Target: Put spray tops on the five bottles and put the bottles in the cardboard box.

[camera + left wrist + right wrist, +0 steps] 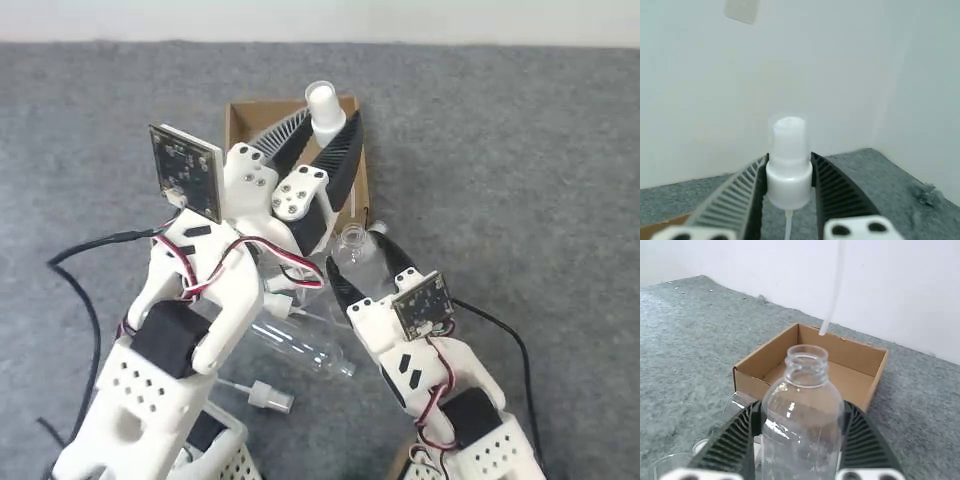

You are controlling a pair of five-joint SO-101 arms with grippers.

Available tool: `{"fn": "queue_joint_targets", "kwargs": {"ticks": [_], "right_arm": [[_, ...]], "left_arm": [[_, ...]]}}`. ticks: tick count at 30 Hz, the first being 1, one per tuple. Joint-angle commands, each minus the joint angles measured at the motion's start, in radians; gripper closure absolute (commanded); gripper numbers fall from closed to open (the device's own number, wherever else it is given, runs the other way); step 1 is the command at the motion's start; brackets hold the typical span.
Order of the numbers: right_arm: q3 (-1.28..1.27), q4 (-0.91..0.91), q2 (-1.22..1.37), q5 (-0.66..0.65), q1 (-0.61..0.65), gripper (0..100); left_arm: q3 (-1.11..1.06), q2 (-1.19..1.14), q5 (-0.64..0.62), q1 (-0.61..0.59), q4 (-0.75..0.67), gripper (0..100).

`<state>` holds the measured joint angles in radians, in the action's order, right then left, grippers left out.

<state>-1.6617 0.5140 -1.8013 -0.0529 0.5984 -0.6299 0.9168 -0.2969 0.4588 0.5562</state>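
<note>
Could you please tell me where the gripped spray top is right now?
In the high view, the spray top is held in the left gripper, over the cardboard box's far edge, beyond the bottle in the right gripper.

Quick tally: one cardboard box [752, 377], two arms [190, 340] [440, 385], spray top [323, 103] [268, 396] x3, clear bottle [355, 248] [300, 345] x2 for sure. There's more glass tucked beside them, can't count it though.
</note>
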Motion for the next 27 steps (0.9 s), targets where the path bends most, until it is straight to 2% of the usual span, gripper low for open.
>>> {"fn": "queue_joint_targets", "kwargs": {"ticks": [1,9,27], "right_arm": [[-0.021,0.001,-0.010,-0.012,0.002,93.3],[-0.021,0.001,-0.007,-0.012,0.002,93.3],[-0.021,0.008,-0.013,-0.012,0.001,93.3]], "left_arm": [[0.010,0.026,-0.012,0.003,-0.025,99],[0.044,0.054,-0.008,0.052,0.094,99],[-0.077,0.098,-0.006,0.061,0.094,99]]}}
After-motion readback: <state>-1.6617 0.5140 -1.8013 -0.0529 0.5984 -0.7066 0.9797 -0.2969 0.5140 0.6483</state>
